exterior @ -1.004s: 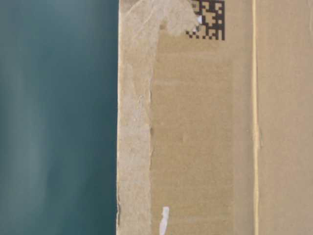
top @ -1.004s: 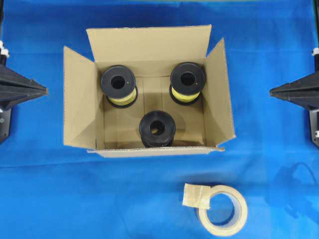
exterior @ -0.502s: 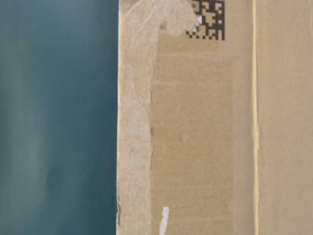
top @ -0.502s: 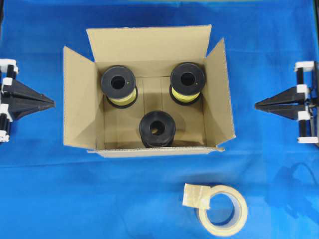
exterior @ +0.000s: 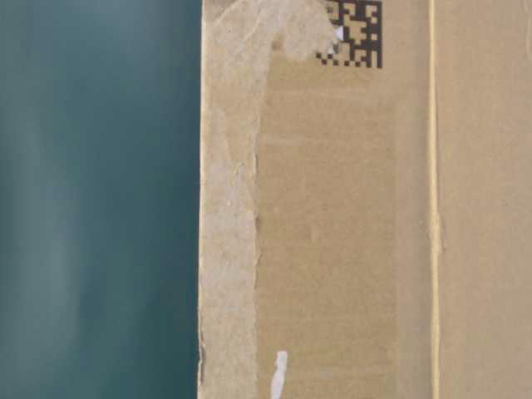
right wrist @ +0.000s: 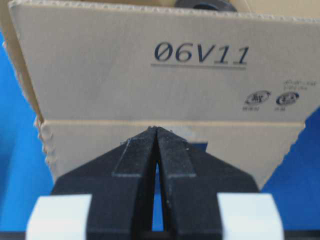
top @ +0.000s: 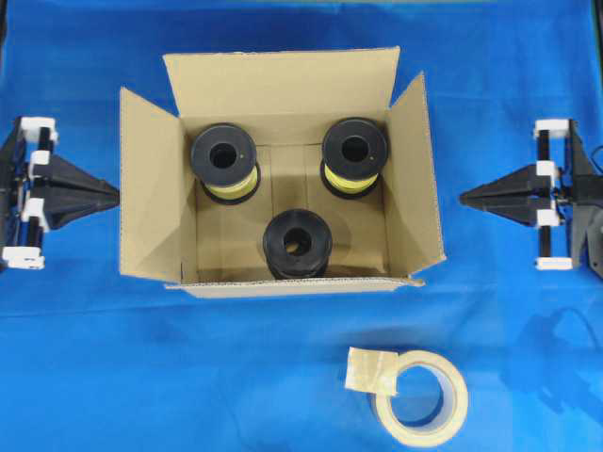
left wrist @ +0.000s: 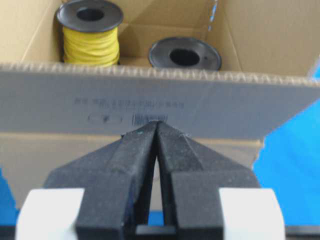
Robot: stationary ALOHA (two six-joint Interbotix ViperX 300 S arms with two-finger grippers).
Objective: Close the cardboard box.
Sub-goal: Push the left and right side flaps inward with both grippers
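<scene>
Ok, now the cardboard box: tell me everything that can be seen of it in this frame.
The cardboard box is brown corrugated card, open, all four flaps up or splayed outward. It sits on the blue cloth, far of the tape roll. Inside stand three black-flanged spools, the two far ones wound with yellow. The right flap's outer face reads "06V11"; the left flap carries faint print. The table-level view shows a torn tape patch and a black square code. The left gripper and right gripper, both shut, point at the side flaps; neither clearly touches.
</scene>
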